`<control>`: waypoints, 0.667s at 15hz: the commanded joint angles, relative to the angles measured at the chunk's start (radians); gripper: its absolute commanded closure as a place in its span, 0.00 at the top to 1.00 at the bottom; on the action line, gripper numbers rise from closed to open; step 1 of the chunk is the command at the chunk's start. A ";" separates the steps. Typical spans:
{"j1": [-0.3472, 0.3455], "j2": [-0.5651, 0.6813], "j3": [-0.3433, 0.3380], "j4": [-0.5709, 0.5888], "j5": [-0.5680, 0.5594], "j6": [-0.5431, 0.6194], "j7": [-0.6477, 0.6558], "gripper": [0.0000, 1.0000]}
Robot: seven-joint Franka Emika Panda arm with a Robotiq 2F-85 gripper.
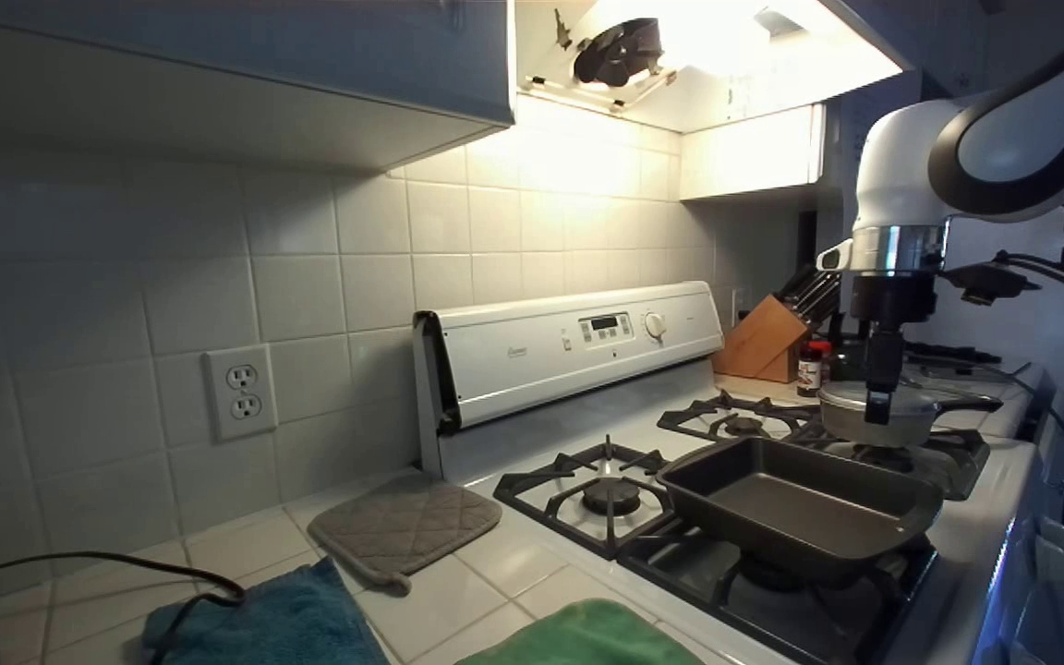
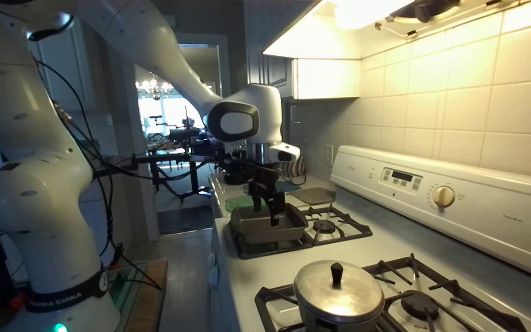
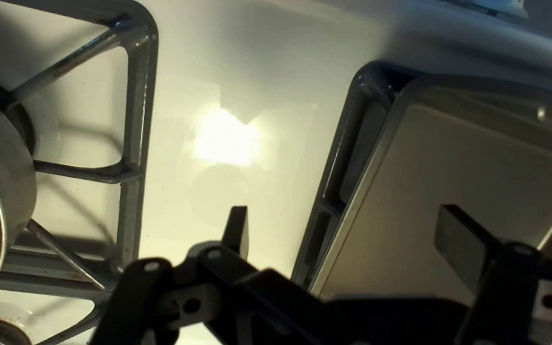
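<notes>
My gripper [image 3: 345, 230] points down and stands open, with nothing held between its fingers. A dark rectangular baking pan [image 3: 477, 158] is nearest to it, resting on a burner grate. In the wrist view the pan's rim runs below the gap; one finger lies over the pan and the other over the white stovetop [image 3: 276, 201]. In an exterior view the gripper [image 2: 266, 215] appears at the pan [image 2: 265, 230]; whether it touches cannot be told. A lidded metal saucepan [image 2: 339, 295] sits on another burner, partly behind the gripper [image 1: 878, 411] in an exterior view.
Black grates [image 1: 610, 494] cover the burners. The stove's control panel [image 1: 587, 346] rises along the tiled wall. A grey potholder [image 1: 407, 526], a blue towel [image 1: 283, 619] and a green cloth [image 1: 587, 637] lie on the counter. A knife block [image 1: 763, 342] and a spice bottle [image 1: 809, 372] stand beyond the stove.
</notes>
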 commanded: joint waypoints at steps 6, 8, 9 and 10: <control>-0.007 -0.001 0.004 0.002 0.001 -0.002 0.000 1.00; -0.017 -0.023 0.001 -0.030 0.000 0.062 0.024 1.00; -0.016 -0.021 -0.003 -0.033 0.016 0.076 0.021 1.00; -0.015 -0.018 -0.005 -0.035 0.027 0.099 0.020 1.00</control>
